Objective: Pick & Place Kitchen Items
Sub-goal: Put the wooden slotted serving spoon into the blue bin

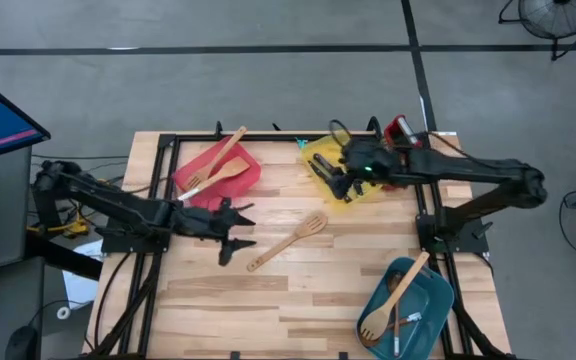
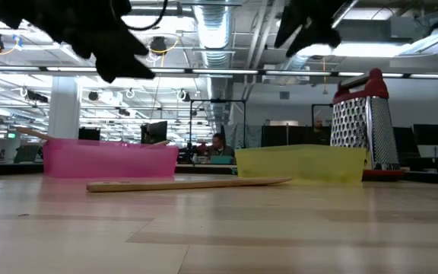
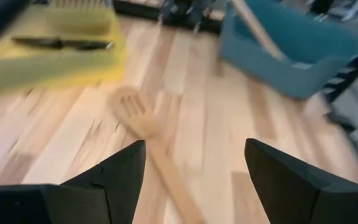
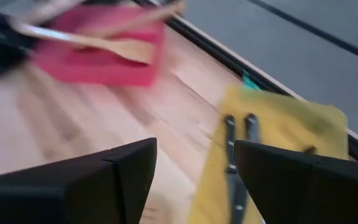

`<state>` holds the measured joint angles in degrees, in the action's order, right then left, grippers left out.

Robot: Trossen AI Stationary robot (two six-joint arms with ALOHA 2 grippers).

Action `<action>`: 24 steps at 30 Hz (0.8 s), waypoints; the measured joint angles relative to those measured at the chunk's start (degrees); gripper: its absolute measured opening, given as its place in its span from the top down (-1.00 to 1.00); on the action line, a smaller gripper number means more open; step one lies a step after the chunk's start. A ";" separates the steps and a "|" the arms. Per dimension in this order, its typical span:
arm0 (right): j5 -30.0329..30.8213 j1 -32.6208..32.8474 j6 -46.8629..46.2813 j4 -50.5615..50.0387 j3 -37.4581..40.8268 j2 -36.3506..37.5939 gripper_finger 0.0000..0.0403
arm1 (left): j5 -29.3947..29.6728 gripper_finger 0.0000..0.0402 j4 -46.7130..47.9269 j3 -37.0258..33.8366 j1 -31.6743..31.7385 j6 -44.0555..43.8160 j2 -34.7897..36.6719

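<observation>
Left tool [image 1: 236,232] spread empty above bare table beside slotted spatula [image 1: 290,240]; right tool [image 1: 340,178] apart over yellow tray [image 1: 320,152] edge

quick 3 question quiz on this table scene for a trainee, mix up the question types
1. True or false: the slotted wooden turner on the bare table top is held by the left hand.
2. Multiple choice: where do the black-handled knives lie? A) red tray B) yellow tray C) teal tray
3. Fill in: the right hand hovers over the ___ tray.

Key
1. False: it lies free, and the left hand beside it is open and empty.
2. B: they lie in the yellow tray.
3. Yellow. The red tray and teal tray hold wooden utensils.
</observation>
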<state>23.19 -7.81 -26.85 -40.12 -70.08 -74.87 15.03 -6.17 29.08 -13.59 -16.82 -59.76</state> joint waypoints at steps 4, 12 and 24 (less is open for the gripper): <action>1.69 4.35 -1.43 -0.16 0.00 5.19 -0.08 | 7.16 -0.29 -0.75 0.01 -3.43 -2.58 -5.79; 5.17 11.11 -3.65 -0.36 0.02 8.61 -0.07 | 14.39 -0.29 -4.87 0.14 -7.19 -6.41 -16.20; 5.41 16.86 -6.22 -0.38 0.07 5.01 -0.07 | 16.75 -0.20 -5.20 10.74 -8.30 -3.55 -32.27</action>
<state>28.60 9.05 -33.07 -40.50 -70.01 -69.85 31.78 -11.37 39.83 -21.89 -20.38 -92.03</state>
